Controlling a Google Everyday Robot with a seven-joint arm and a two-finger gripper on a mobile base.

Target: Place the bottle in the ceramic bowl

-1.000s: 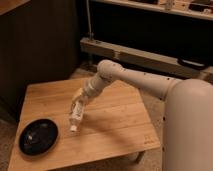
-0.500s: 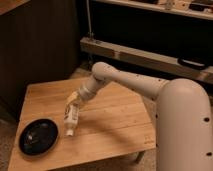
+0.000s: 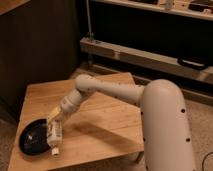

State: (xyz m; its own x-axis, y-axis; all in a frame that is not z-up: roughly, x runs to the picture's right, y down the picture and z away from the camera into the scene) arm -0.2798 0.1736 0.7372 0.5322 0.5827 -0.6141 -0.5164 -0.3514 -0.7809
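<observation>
The bottle (image 3: 54, 135) is slender and whitish, hanging cap down with its white cap near the table's front edge. My gripper (image 3: 54, 119) is shut on the bottle's upper part, at the end of the white arm that reaches in from the right. The ceramic bowl (image 3: 33, 136) is a shallow black glossy dish at the front left of the wooden table. The bottle hangs over the bowl's right rim, and part of that rim is hidden behind it.
The low wooden table (image 3: 100, 125) carries only the bowl. My bulky white arm (image 3: 160, 115) fills the right side. A dark shelf unit with a metal rail (image 3: 140, 55) stands behind the table, and a dark wall is at the left.
The arm has swung left and toward the front with the bottle in its grip. The bottle moved from mid-table to the bowl's right rim.
</observation>
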